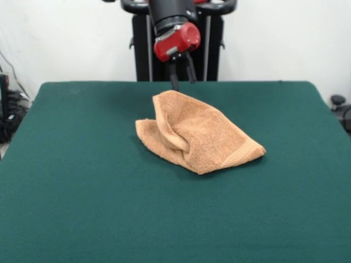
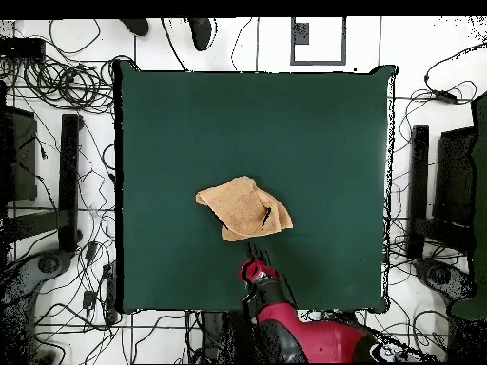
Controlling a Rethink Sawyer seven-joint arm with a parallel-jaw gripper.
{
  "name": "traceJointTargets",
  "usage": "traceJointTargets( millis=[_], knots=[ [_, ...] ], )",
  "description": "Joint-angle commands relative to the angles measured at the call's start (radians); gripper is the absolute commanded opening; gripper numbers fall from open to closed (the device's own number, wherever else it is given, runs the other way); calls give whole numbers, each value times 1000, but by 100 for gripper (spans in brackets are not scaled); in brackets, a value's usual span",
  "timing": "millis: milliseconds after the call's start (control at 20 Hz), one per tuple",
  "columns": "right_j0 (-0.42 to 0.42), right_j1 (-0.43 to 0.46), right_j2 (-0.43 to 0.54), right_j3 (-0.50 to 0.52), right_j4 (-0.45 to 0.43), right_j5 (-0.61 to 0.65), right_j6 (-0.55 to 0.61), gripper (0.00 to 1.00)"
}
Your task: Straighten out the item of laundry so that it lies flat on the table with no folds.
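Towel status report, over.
Gripper open, just behind towel, not holding it. Towel crumpled, folded over itself, mid-table. Nothing in the way.

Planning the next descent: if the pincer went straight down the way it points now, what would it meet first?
Most likely the towel's raised far edge, since the pincer hangs right at it. Depth is unclear; it may just miss and meet the green table behind it.

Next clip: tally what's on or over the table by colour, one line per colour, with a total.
Orange-tan: 1, the towel, crumpled with folds.
Dark green: 1, the table covering.
Red and black: 1, the arm's gripper, fingers apart, beside the towel's far edge; contact unclear.
Total: 3
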Motion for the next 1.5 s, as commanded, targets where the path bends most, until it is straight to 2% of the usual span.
traceJointTargets(
  millis=[50,300,450,800,1100,1200,1350,1500],
  knots=[
    [45,-22,124,-156,-52,115,74,100],
    [99,-2,61,-128,17,7,63,100],
    [99,-31,75,-128,34,58,89,100],
    [60,-34,134,-157,-2,157,122,100],
    [29,50,159,-227,-50,154,128,100],
    [41,71,138,-235,-5,140,131,100],
    [99,64,53,-215,130,112,119,100],
    [131,57,7,-189,201,91,117,100]
  ],
)
